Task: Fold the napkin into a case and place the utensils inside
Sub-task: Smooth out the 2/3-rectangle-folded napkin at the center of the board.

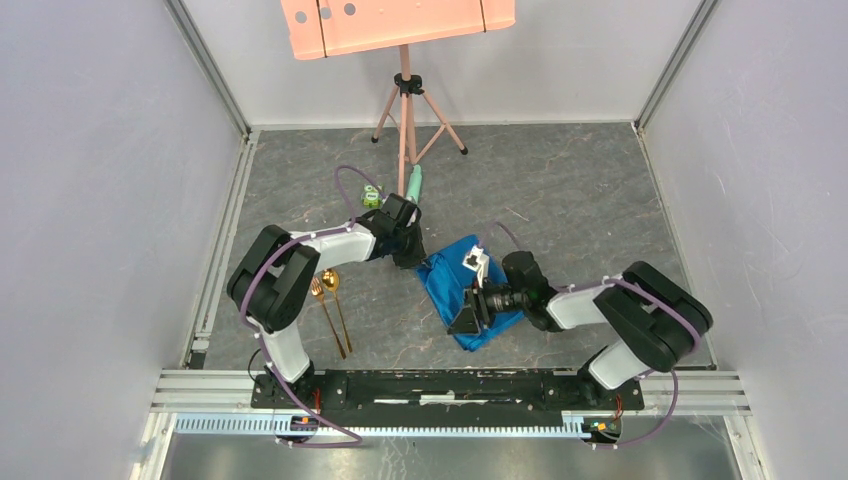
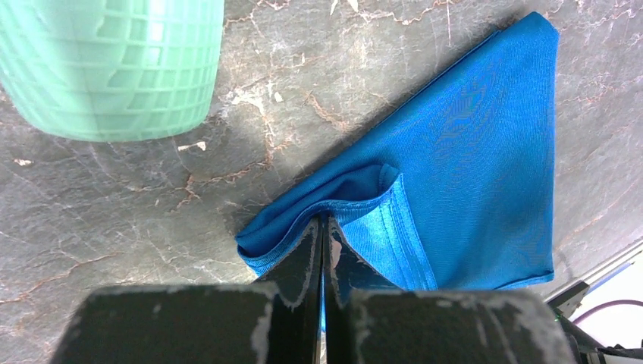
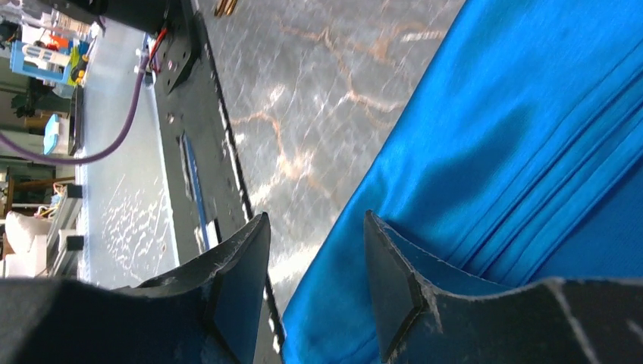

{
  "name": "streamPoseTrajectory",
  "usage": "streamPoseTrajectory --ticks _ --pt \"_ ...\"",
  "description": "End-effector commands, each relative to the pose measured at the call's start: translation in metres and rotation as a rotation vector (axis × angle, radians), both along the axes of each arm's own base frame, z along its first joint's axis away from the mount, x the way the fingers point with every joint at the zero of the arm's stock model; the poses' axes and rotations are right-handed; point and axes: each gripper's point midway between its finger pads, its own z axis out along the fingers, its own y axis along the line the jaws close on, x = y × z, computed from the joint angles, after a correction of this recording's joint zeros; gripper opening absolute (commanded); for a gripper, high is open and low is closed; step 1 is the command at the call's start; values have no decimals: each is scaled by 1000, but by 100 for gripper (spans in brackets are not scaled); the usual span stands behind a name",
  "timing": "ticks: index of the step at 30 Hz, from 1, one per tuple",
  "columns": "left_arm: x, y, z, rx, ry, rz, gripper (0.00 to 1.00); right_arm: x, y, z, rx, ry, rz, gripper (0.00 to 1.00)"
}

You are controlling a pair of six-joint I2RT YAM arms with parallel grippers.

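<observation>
- 2 arms are bolted at the bottom edge of the bench [image 1: 560, 200].
- 2 gold utensils, 1 fork [image 1: 328, 320] and 1 spoon [image 1: 340, 313], lie side by side at lower left of centre, apart from the cloth.
- The right gripper [image 3: 316, 227] is open with its 2 fingers spread. 1 is over bare bench and 1 is over the napkin's lower edge.
- 1 bright blue napkin [image 1: 445, 282] lies partly folded at centre frame.
- The left gripper [image 2: 322, 224] is closed, pinching a folded hem at the napkin's upper-left corner.
- Farther up, 1 small green toy [image 1: 371, 197] and 1 pale green tube [image 1: 414, 182] lie near each other.
- 1 pink tripod [image 1: 405, 110] stands at top centre.
</observation>
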Motion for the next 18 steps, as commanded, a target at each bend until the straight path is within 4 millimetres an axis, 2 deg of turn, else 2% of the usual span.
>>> streamPoseTrajectory --ticks 1,5,8,15,18 --pt "-1 13 -23 81 9 -27 2 -22 -14 -2 2 3 6 54" --pt "1 12 -20 79 2 -40 2 -39 -33 -18 -33 32 -17 54" --pt "1 9 -15 69 -3 -57 2 -48 -40 -22 -41 47 -31 54" --pt "-2 -4 16 -11 -23 -115 5 -36 -43 -2 -49 -39 -73 56" --pt "-4 -13 28 -63 -21 -135 8 -34 -43 -2 -56 -52 -78 56"
